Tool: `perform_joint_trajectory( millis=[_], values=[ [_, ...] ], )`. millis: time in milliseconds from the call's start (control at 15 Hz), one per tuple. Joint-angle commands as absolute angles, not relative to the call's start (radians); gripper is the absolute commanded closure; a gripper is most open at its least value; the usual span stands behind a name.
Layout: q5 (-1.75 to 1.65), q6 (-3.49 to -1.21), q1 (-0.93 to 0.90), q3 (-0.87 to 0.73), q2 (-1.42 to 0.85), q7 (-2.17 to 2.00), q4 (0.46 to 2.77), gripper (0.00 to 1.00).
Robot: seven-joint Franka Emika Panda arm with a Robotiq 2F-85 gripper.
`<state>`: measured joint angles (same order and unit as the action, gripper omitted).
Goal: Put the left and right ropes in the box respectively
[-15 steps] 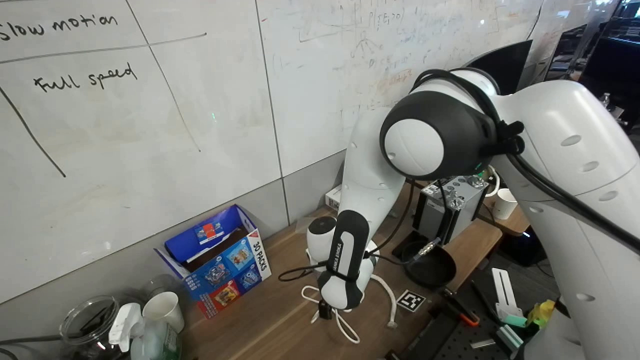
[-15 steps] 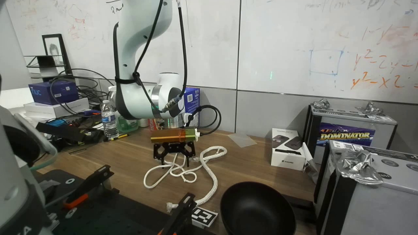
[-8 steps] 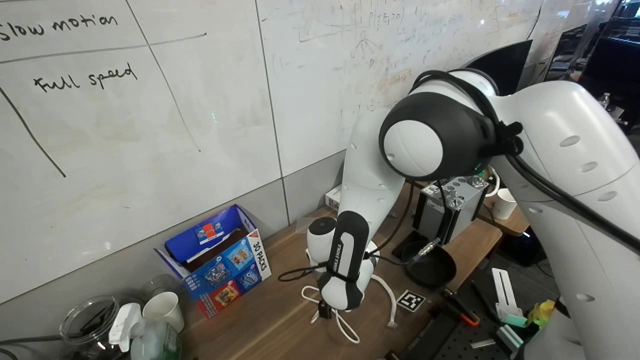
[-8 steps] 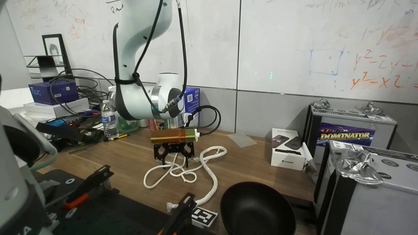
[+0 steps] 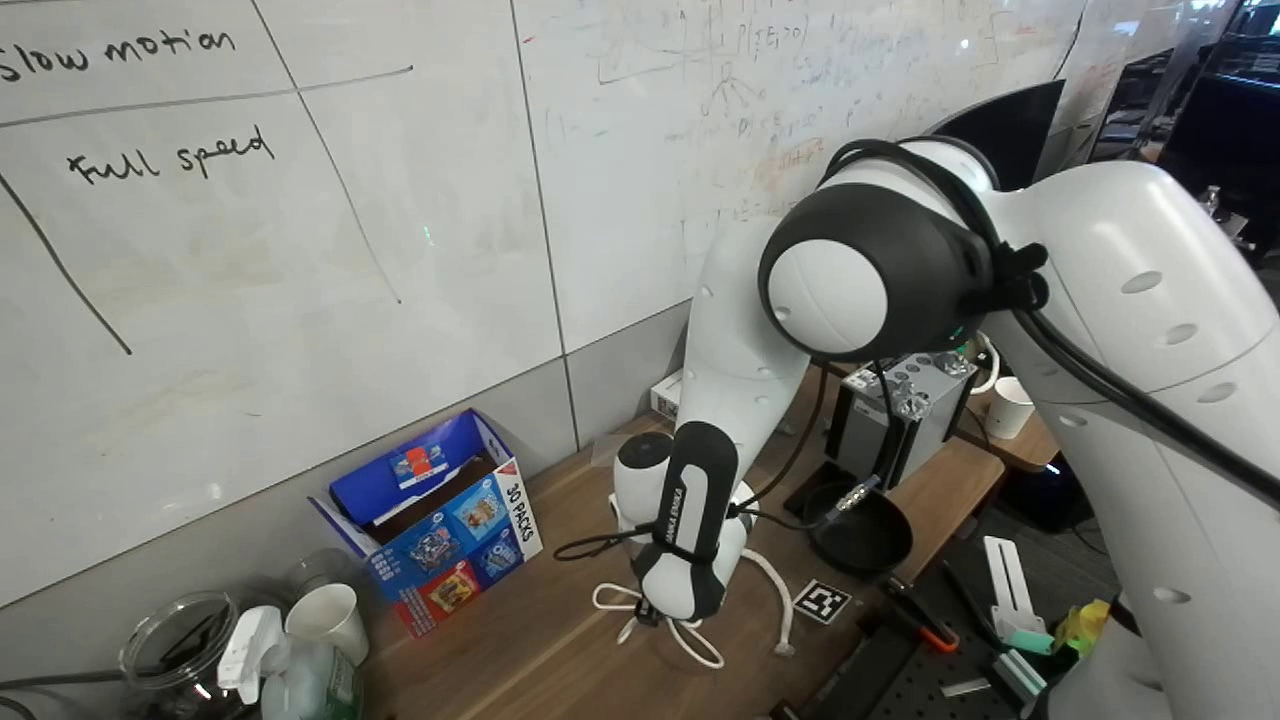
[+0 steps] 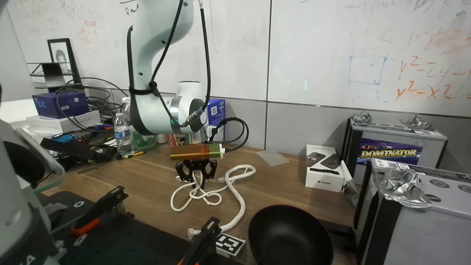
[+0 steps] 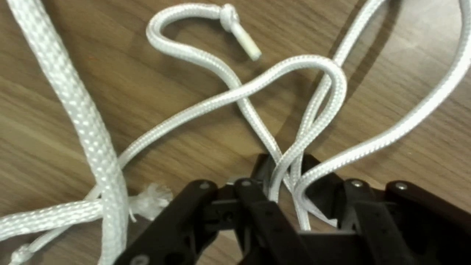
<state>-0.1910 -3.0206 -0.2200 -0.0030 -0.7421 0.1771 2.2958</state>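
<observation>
The left rope, a thin white cord (image 6: 179,209), lies in loops on the table. Its bunched strands (image 7: 386,137) run between the black fingers of my gripper (image 7: 287,171), which is drawn in on them close above the tabletop. In an exterior view the narrowed gripper (image 6: 199,186) has part of the cord raised between its fingers. The right rope, thicker and braided (image 6: 241,206), curves on the table beside it, outside the jaws, also in the wrist view (image 7: 86,121). The open-top blue box (image 5: 440,540) stands by the wall, partly hidden behind the arm in an exterior view (image 6: 217,114).
A black pan (image 6: 290,235) and a marker tag (image 6: 230,243) sit near the right rope. Dark clamps (image 6: 206,239) edge the base. A phone box (image 6: 323,175) and grey appliances (image 6: 412,221) stand aside. A paper cup (image 5: 330,620) and spray bottle (image 5: 310,680) flank the box.
The gripper's fingers have come together around the thin cord. Its loops have been dragged inward toward the fingers, and a bit has risen. The arm has hardly moved; the thick rope lies as before.
</observation>
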Motion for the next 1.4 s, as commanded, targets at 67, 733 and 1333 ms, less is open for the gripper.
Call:
perform_joint_trajectory(
  millis=[67,733,1333],
  values=[
    [-0.207,-3.014,-0.187,0.018,-0.742,0.186,2.282,0.91],
    [-0.105,-2.771,0.028,0.185,-0.509,0.201,2.161,0.88],
    [-0.121,-2.342,-0.106,0.129,-0.268,0.040,1.868,0.87]
  ],
)
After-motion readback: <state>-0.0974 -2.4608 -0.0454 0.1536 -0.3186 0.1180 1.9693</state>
